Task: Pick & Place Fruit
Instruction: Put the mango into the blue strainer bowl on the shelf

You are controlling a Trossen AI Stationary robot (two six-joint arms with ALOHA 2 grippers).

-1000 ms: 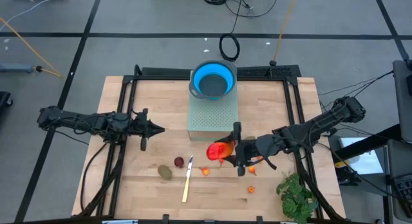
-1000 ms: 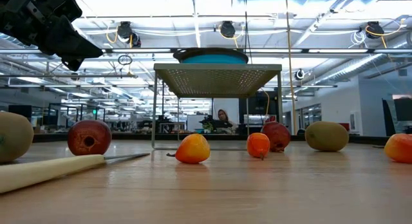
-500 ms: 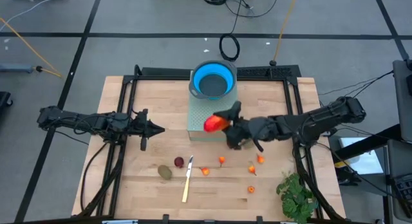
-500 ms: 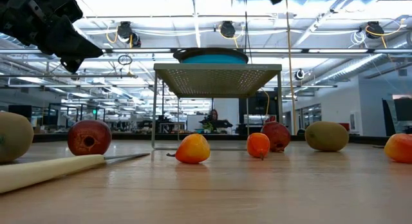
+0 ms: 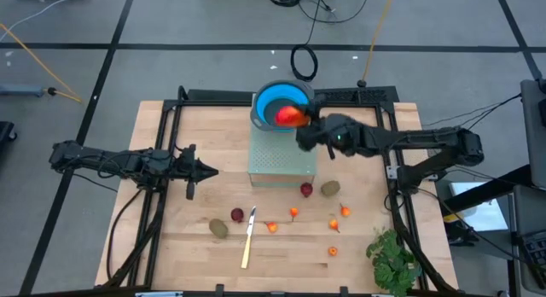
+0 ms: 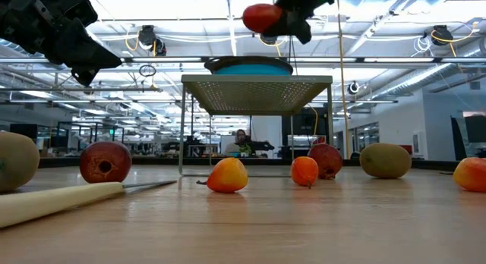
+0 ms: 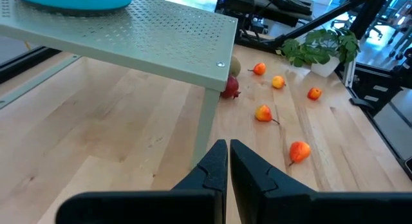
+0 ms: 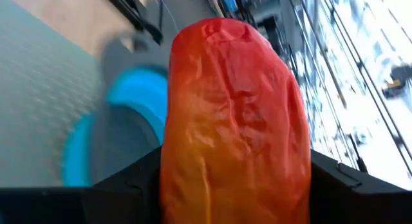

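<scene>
The red-orange oblong fruit (image 5: 291,116), wrinkled and glossy, is clamped in the right gripper (image 5: 300,125) above the blue bowl (image 5: 271,103), its long axis pointing outward from the fingers. The left gripper (image 7: 228,165), fingers closed, waits at the table's left.

Red-orange oblong fruit (image 5: 291,116), blue round bowl (image 5: 275,99) w/ grey rim, pale green perforated metal stand (image 5: 281,152), light wood tabletop (image 5: 171,237).

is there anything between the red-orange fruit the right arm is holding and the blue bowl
Nothing visible does. The right gripper holds the red-orange fruit directly above the blue bowl on the perforated stand; the low view shows only open air between fruit and bowl. The left gripper waits far off, over the table's left side.
</scene>
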